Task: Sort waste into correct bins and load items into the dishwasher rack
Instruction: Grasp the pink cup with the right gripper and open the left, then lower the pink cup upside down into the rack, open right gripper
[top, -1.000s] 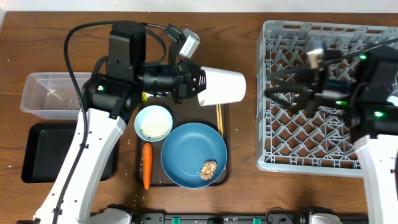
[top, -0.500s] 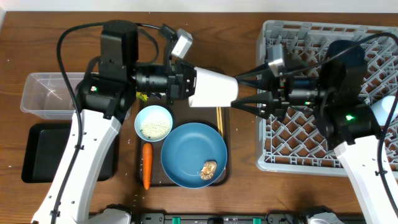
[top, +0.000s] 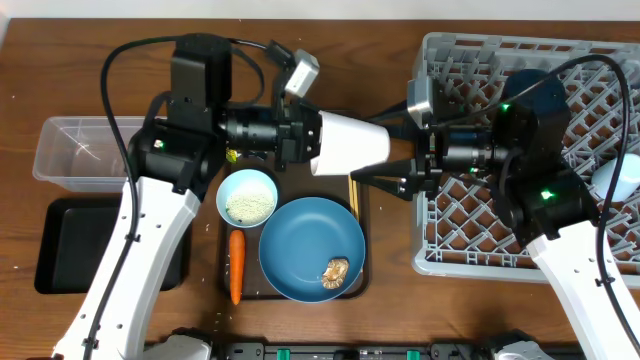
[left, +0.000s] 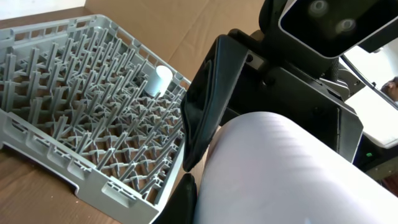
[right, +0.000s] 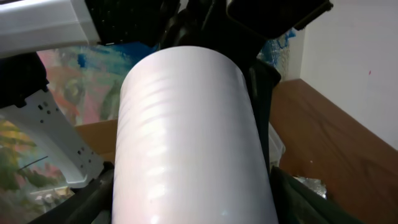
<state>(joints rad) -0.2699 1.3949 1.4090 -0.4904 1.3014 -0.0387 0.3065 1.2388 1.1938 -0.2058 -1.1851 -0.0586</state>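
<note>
My left gripper (top: 312, 140) is shut on the wide end of the pale-pink cup (top: 352, 143) and holds it on its side above the table, pointing right. The cup fills the left wrist view (left: 298, 174) and the right wrist view (right: 193, 137). My right gripper (top: 388, 152) is open, with one finger on each side of the cup's narrow end (right: 196, 205). The grey dishwasher rack (top: 520, 235) is at the right, with the light-blue cup (top: 615, 180) in it. The blue plate (top: 305, 240) carries the brown food scrap (top: 334, 271).
The dark brown serving tray (top: 364, 282) also holds the small bowl with rice (top: 247, 196), the carrot (top: 236, 266) and the chopsticks (top: 352, 195). The clear tub (top: 60, 135) and black tray (top: 70, 250) lie at the left. The rack also shows in the left wrist view (left: 81, 112).
My right arm has reached left out of the rack to the cup, and its open fingers now straddle the narrow end. My left arm still holds the cup, nearly in place.
</note>
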